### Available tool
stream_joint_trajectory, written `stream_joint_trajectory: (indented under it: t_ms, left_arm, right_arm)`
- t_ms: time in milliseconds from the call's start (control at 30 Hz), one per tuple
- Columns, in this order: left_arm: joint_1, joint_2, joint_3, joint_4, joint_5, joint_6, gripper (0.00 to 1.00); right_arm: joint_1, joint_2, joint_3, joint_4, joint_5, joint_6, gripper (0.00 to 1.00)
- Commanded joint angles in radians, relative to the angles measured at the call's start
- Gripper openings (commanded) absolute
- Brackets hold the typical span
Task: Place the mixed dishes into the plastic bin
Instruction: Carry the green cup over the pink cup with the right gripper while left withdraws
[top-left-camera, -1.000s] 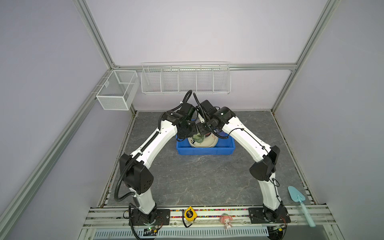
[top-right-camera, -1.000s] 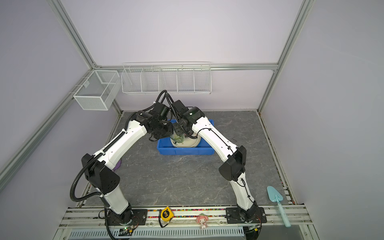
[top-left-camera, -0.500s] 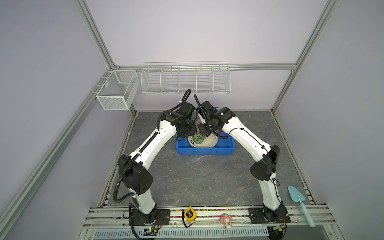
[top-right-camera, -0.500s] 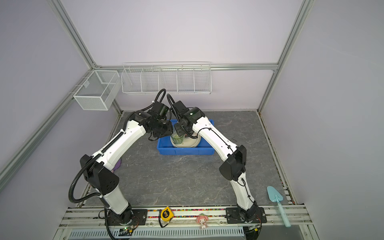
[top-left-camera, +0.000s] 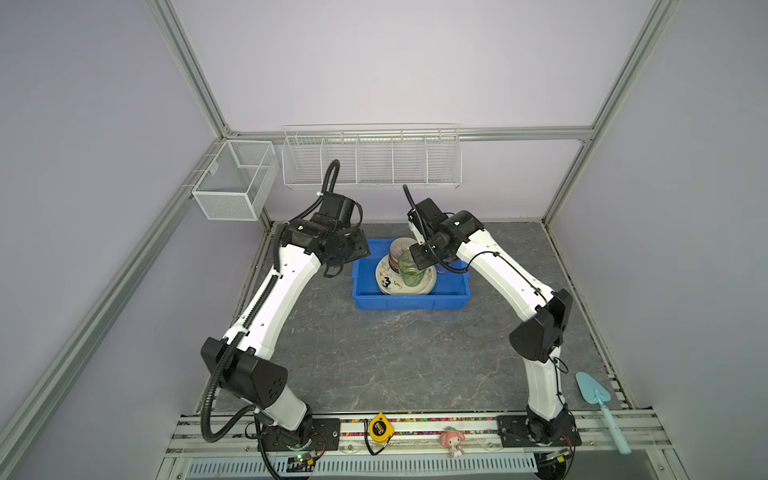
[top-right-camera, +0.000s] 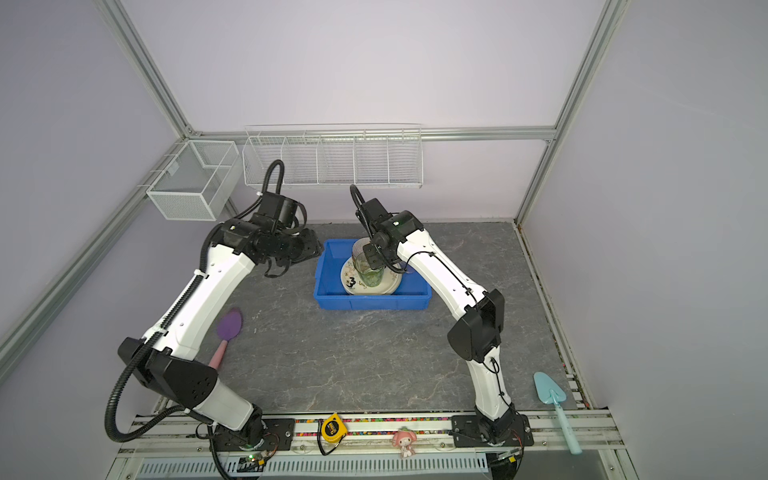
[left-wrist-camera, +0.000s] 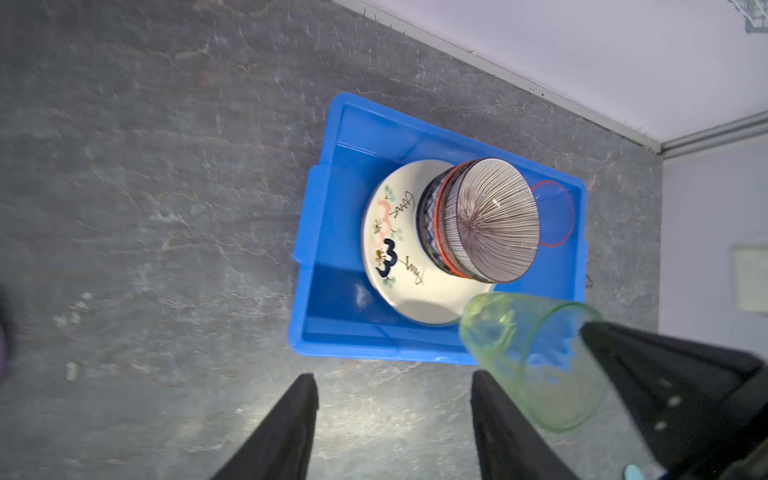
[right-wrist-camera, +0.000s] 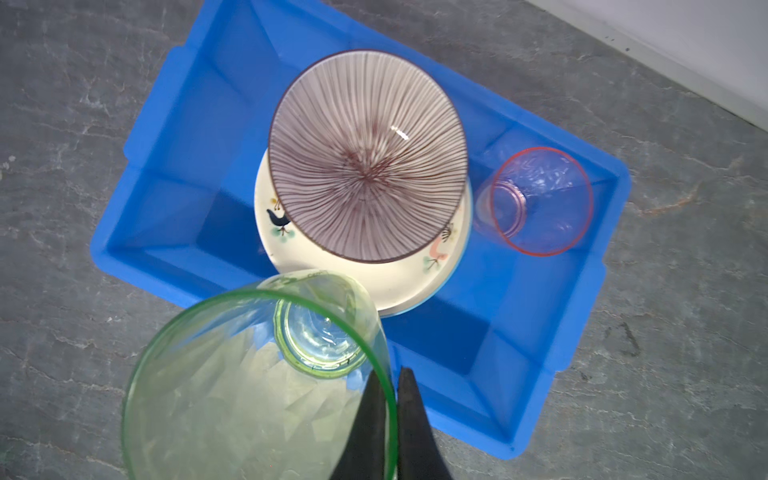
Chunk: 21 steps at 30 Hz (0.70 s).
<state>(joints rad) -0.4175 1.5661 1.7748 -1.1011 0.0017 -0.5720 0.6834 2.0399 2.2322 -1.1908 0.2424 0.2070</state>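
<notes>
The blue plastic bin (top-left-camera: 411, 300) holds a cream plate marked "3" (left-wrist-camera: 388, 232) on a stack. Stacked bowls stand on the plate, topped by a brown-striped bowl (right-wrist-camera: 368, 156). A pink cup (right-wrist-camera: 540, 199) stands beside them. My right gripper (right-wrist-camera: 390, 374) is shut on the rim of a translucent green cup (right-wrist-camera: 249, 382), one finger inside and one outside. It holds the cup above the bin's near side (top-left-camera: 409, 272). My left gripper (left-wrist-camera: 392, 376) is open and empty over the grey table, just outside the bin's left end.
A purple spatula (top-right-camera: 228, 328) lies on the table by the left arm. A light-blue spatula (top-left-camera: 594, 392) lies at the front right. White wire baskets (top-left-camera: 372, 160) hang on the back wall. A tape measure (top-left-camera: 379, 430) and a pink figurine (top-left-camera: 452, 441) sit on the front rail.
My left gripper has opened and drawn back to the left, away from the green cup. The cup stays in my right gripper over the bin.
</notes>
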Motion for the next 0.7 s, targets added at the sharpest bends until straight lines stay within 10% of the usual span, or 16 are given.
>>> stream_joint_trajectory:
  t_ms: [0,300,667]
  left_arm:
    - [0.054,-0.072,-0.059,0.004,-0.015,0.02,0.71]
    - [0.217,-0.16,-0.14,-0.002,0.024,0.06,1.0]
    - [0.319,-0.164,-0.233,0.029,0.104,0.083,0.99]
  right_arm:
    - [-0.052,-0.073,-0.006,-0.003,-0.007,-0.02,0.07]
    - [-0.202,-0.085,-0.009,0.048,-0.044,-0.018,0.07]
    - [-0.321,0.029,0.066,0.112,-0.123,0.009,0.07]
